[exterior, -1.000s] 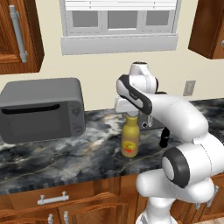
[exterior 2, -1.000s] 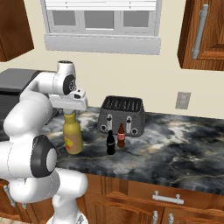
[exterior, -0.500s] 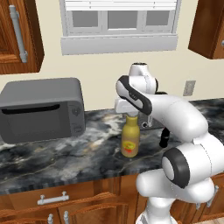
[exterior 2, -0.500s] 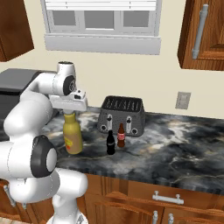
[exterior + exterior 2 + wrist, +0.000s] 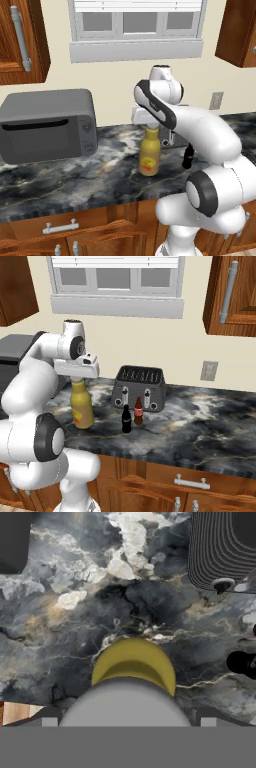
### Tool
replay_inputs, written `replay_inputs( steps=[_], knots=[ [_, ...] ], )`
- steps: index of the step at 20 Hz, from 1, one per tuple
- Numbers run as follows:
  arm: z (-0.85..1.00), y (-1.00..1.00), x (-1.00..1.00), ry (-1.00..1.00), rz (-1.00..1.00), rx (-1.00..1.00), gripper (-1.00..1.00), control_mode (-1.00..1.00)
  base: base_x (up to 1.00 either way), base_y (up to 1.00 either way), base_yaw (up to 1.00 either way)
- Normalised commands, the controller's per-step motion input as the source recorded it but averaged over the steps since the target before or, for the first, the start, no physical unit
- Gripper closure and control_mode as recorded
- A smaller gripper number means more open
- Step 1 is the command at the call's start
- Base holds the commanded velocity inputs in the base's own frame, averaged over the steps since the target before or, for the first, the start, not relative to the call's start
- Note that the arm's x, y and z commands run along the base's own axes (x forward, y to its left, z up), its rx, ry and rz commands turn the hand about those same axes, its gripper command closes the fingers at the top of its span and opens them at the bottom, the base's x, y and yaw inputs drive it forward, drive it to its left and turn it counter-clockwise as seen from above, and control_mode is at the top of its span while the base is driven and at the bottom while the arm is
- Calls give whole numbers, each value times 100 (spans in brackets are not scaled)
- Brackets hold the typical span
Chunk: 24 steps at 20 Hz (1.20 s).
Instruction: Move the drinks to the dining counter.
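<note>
The taller yellow bottle (image 5: 149, 159) with its orange-red label is held upright just above the marbled wall counter (image 5: 75, 180). My gripper (image 5: 151, 131) points straight down over its pale cap (image 5: 127, 704). The fingers sit tight against both sides of that cap, so the gripper is shut on the bottle (image 5: 81, 408), which is now just off the stone. A small slim brown bottle (image 5: 138, 411) with a red label stands in front of the toaster, to the right of the yellow one. The dining counter is out of view.
A second small, darker bottle (image 5: 126, 419) stands just left of the brown one. A grey toaster (image 5: 138, 387) sits behind them. A microwave (image 5: 47, 125) stands at the counter's left. A window and wooden wall cabinets (image 5: 231, 293) hang above.
</note>
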Motion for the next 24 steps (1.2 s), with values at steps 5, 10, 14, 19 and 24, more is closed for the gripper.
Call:
replay_inputs(
  steps=[5, 10, 14, 19, 24],
  knots=[
    [79, -12, -54, 0, 0, 0, 100, -100, 0, 0, 0],
    [65, -23, -71, 0, 0, 0, 100, -100, 0, 0, 0],
    [39, -2, -38, 0, 0, 0, 100, -100, 0, 0, 0],
    [28, 0, -3, 0, 0, 0, 100, -100, 0, 0, 0],
    [8, -3, -3, 0, 0, 0, 100, -100, 0, 0, 0]
  ],
)
